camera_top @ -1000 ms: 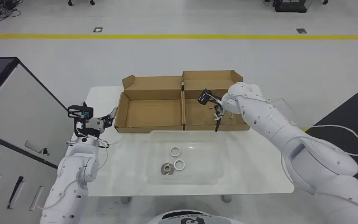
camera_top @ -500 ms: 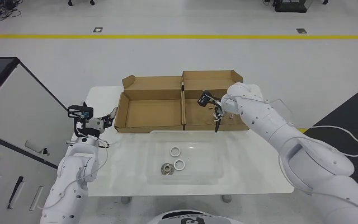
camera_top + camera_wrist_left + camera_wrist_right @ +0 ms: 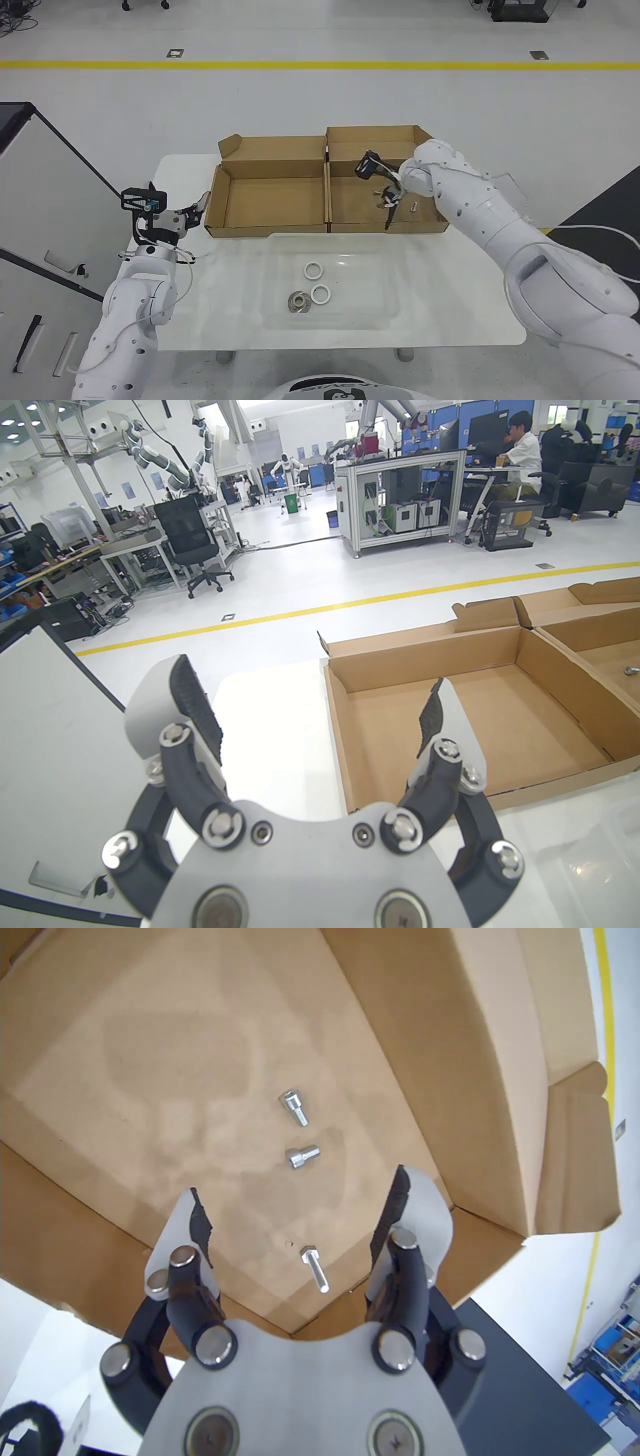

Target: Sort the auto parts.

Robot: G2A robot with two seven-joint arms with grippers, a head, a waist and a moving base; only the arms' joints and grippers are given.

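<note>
table point(image 3: 460, 310): white; 2 cardboard boxes point(image 3: 270, 200) | floor point(image 3: 300, 100): pale; yellow line point(image 3: 300, 65)

The left box point(image 3: 270, 195) and the right box point(image 3: 352, 205) were plain cardboard brown. The three bolts point(image 3: 301, 1158) inside the right box were shiny silver. In front of the left box, on the white table point(image 3: 450, 300), lay two white rings point(image 3: 313, 270) and a dull grey metal part point(image 3: 297, 300). The right gripper point(image 3: 296, 1183) had black ribbed pads point(image 3: 201, 1223) on silver-grey fingers point(image 3: 430, 1208). Beyond the right box a yellow line point(image 3: 300, 65) crossed the pale grey floor point(image 3: 450, 100).
</note>
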